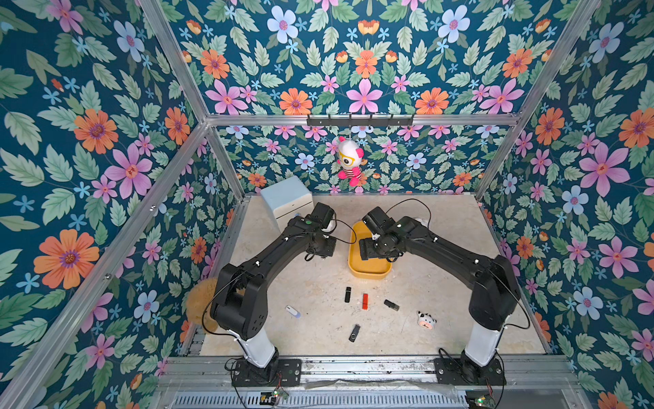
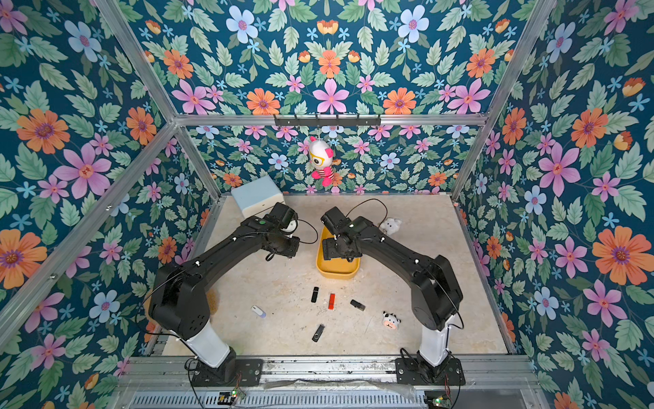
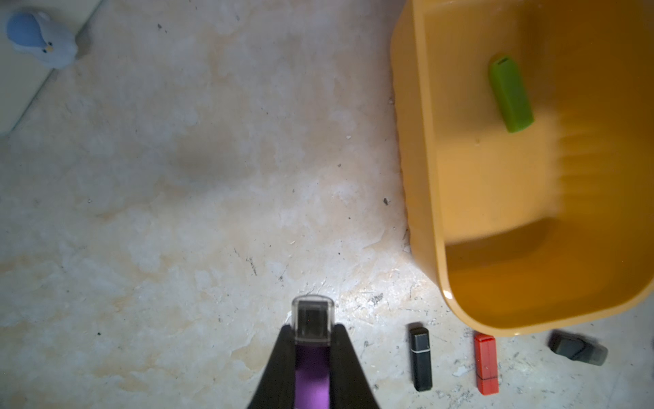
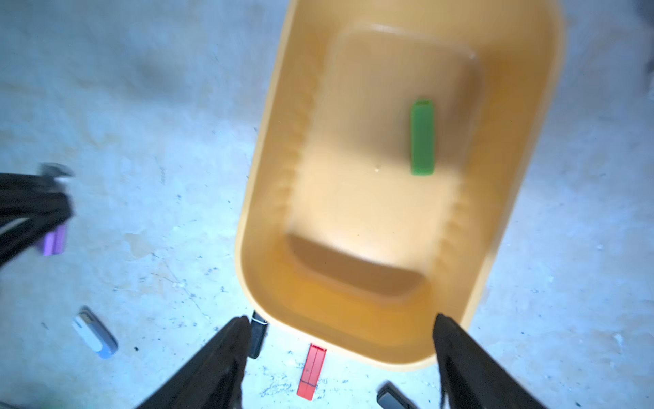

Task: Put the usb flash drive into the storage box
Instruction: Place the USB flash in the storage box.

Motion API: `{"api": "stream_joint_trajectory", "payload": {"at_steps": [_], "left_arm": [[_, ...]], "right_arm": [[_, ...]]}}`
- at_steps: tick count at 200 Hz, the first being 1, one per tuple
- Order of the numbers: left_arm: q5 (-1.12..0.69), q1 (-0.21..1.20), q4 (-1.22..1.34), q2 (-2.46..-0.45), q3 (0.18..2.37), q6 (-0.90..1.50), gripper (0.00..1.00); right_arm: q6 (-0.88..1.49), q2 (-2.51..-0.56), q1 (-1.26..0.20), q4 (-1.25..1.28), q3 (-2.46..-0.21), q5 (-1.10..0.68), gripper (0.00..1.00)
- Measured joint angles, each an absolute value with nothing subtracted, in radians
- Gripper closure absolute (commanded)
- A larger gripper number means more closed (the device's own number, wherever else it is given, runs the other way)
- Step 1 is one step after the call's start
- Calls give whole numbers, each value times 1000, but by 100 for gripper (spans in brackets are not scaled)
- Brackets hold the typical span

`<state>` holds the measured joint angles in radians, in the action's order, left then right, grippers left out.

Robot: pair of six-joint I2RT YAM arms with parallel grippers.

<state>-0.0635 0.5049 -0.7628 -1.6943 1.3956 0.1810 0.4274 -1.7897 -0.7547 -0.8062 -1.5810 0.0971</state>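
Purple flash drive (image 3: 313, 375) in left hand (image 3: 313, 333)

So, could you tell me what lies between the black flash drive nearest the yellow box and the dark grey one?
A red flash drive, touching neither; both top views show it.

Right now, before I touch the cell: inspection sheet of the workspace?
Surface: beige marbled tabletop, scuffed; no spill seen.
Job's things: yellow storage box holds a green drive; loose on the table: black capped drive, red drive, dark grey drive, white-blue drive, black swivel drive.
Clutter: cow toy, blue cabinet, white plush, blue bird toy.
Grippers: left gripper shut on a purple drive; right gripper open, empty, over the box.
Cables: black wrist cables loop free above the table.
Surroundings: floral walls, aluminium frame, doll hanging from hook rail.
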Motion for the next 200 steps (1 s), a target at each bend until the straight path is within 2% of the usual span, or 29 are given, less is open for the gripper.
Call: {"api": "stream_joint_trajectory", "payload": {"at_steps": [31, 54, 87, 129, 200], "left_arm": [[-88, 527, -762, -1729, 1477, 181, 100], [-105, 560, -761, -1787, 1561, 181, 100], [-128, 624, -782, -1898, 1730, 177, 100], [-142, 673, -787, -2038, 1871, 178, 100], [-98, 710, -744, -2205, 1897, 221, 100]], "right_arm": [[481, -1669, -670, -828, -1546, 157, 9], [525, -1526, -556, -857, -1390, 186, 9], [562, -1370, -473, -865, -1200, 171, 7], [617, -1279, -437, -855, -1054, 164, 3], [673, -1192, -430, -805, -950, 109, 2]]}}
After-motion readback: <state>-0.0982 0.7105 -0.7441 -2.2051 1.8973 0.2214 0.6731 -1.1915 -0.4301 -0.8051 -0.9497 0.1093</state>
